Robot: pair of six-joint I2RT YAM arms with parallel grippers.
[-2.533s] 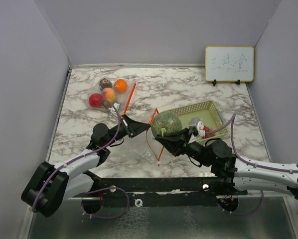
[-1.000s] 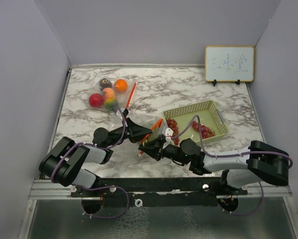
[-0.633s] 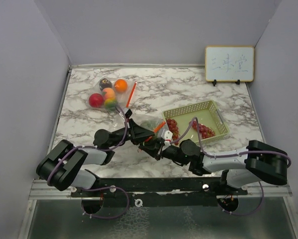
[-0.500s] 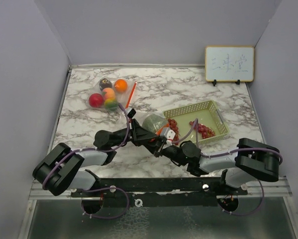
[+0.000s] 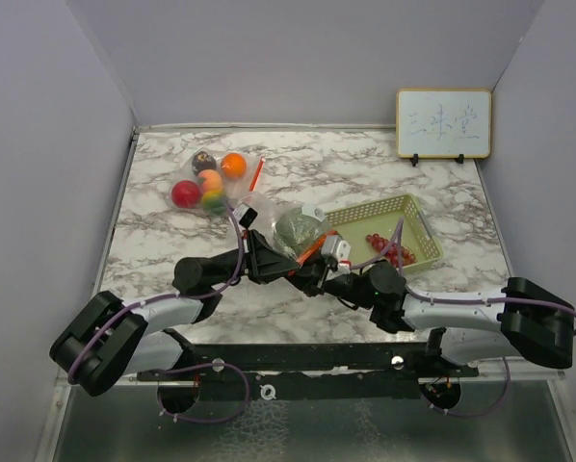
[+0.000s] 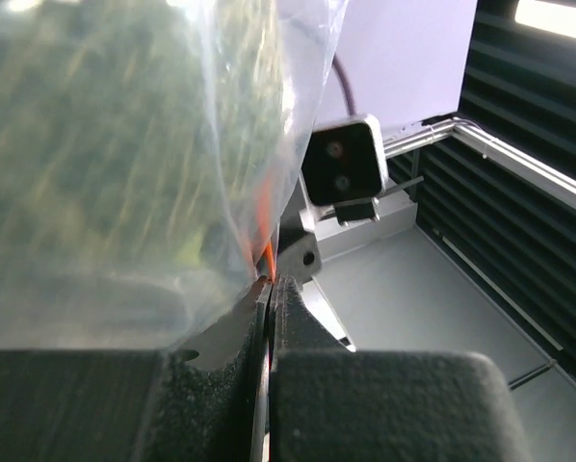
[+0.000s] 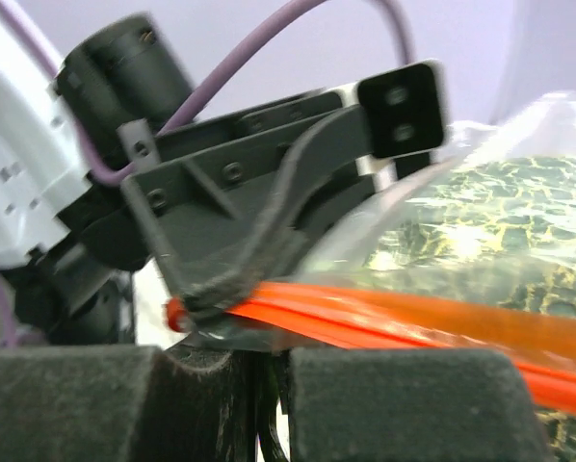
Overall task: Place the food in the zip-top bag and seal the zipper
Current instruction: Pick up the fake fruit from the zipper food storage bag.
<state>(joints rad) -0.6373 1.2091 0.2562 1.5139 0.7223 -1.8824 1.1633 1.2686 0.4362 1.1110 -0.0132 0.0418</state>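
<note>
A clear zip-top bag [image 5: 290, 223] holds the green netted melon [image 5: 300, 229] just left of the basket. My left gripper [image 5: 260, 262] is shut on the bag's edge by its orange zipper [image 6: 265, 217], and the melon [image 6: 105, 144] fills that wrist view. My right gripper [image 5: 310, 273] meets it tip to tip, shut on the orange zipper strip [image 7: 413, 322] with the melon [image 7: 490, 217] behind. Red grapes [image 5: 388, 246] lie in the basket. A second clear bag [image 5: 211, 183] at the back left holds the red apple [image 5: 184, 193], orange [image 5: 233, 166], dark purple fruit [image 5: 203, 161] and yellow-peach fruit [image 5: 210, 181].
The pale green mesh basket [image 5: 415, 219] stands right of centre on the marble table [image 5: 327, 164]. A small whiteboard [image 5: 443, 123] leans at the back right corner. Grey walls close the table on three sides. A black rail [image 5: 298, 358] runs along the near edge.
My right gripper has moved left, both grippers still pinching the bag. The melon in the bag has swung up beyond them, next to the basket.
</note>
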